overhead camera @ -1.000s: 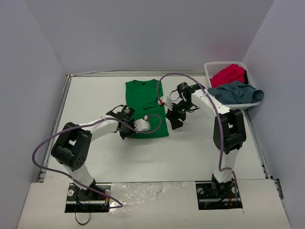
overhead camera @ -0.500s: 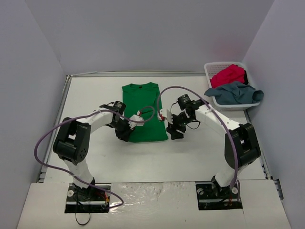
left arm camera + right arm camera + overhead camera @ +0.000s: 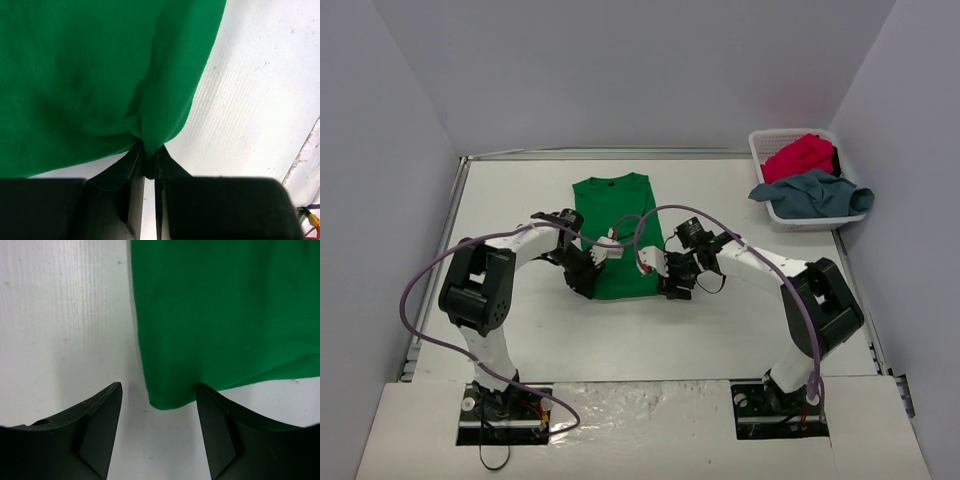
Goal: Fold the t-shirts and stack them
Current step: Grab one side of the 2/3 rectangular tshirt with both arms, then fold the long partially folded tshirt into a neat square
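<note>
Left pincer (image 3: 149, 162) pinches green t-shirt (image 3: 90, 75) hem.

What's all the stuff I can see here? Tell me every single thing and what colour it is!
green t-shirt: one, bright green, lying in the middle of the table
red t-shirt: one, crimson, bunched in the basket
grey-blue t-shirt: one, dusty grey-blue, draped over the basket's near rim
basket: one, white lattice, far right corner of the table
table: one, white, under everything
cables: two, purple, one looping off each arm
arms: two, white and black, reaching in from the near edge
left claw: one, black, shut on the green t-shirt's near left corner
right claw: one, black, open around its near right corner, not gripping
</note>
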Controlling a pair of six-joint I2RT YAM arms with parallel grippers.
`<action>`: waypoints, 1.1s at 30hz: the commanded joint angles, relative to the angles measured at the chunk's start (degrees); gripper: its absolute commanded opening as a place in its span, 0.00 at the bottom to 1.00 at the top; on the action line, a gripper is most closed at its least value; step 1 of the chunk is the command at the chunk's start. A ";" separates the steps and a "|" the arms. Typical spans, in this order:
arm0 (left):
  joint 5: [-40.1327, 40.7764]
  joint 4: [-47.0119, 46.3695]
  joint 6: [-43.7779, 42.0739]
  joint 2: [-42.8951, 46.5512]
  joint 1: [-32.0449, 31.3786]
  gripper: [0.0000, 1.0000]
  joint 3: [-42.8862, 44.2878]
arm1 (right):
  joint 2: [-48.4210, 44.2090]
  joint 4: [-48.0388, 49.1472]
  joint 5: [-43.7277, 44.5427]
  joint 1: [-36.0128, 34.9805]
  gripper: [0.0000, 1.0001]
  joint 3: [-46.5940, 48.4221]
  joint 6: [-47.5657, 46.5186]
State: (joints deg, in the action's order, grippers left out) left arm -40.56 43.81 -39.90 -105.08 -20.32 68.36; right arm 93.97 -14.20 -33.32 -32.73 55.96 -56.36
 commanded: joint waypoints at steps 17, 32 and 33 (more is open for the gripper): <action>-1.99 5.14 -2.37 0.48 2.12 0.02 1.95 | 8.16 2.95 3.70 -0.67 0.02 3.45 1.69; -4.96 21.48 -13.61 12.96 2.04 0.02 0.99 | -3.62 -28.86 -9.30 -0.84 0.00 10.39 -0.06; -5.67 22.88 -14.67 13.75 2.03 0.02 0.64 | -4.67 -30.09 -10.79 -0.84 0.00 10.65 -0.24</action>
State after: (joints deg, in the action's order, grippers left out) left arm -43.44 57.19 -47.99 -95.44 -18.39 68.88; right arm 92.97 -32.58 -39.38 -33.47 64.49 -55.72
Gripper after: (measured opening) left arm 0.079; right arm 0.043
